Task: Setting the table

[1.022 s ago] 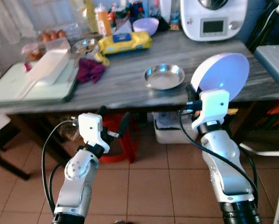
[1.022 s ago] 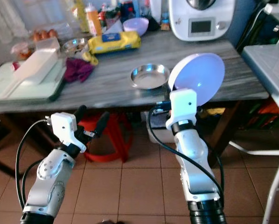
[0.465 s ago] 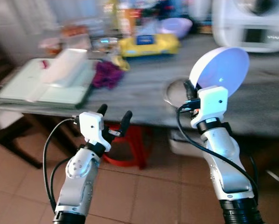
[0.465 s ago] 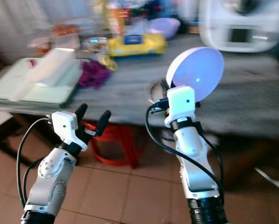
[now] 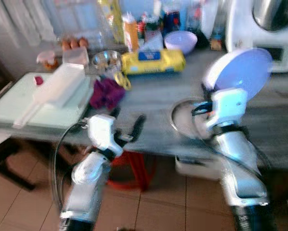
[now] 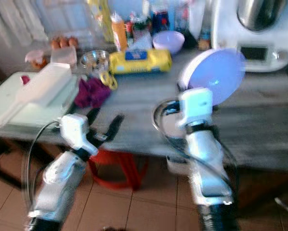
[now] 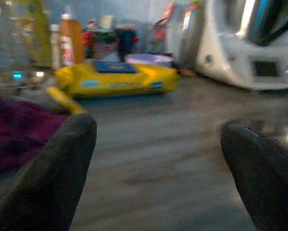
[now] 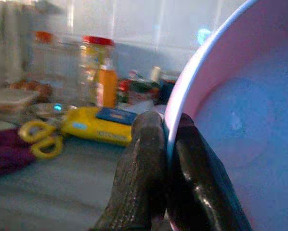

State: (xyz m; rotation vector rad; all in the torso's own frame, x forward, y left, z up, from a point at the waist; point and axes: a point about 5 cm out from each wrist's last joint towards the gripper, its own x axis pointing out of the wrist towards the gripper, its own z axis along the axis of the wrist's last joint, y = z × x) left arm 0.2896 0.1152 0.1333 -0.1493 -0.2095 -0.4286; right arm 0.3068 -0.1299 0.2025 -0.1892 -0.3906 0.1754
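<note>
Pale purple bowl rim — upright (edge-on) — pinched inside right gripper (image 8: 169,144) jaws.

Both eye views smeared by motion blur, edges of arms and grey table (image 5: 149,103) soft, bottles at back streaky. Light cool, daylight-like, coming from pale wall behind the table; floor under table darker, shadowed. Pale purple bowl glows bluish, slightly overexposed. Steel dish (image 6: 170,120) nearly lost in blur. Left wrist view dim, 2 black fingers (image 7: 43,178) out of focus, yellow pack (image 7: 117,79) softly lit. Right wrist view sharper up close, glossy highlight on fingers (image 8: 197,192), background hazy, bright backlight
</note>
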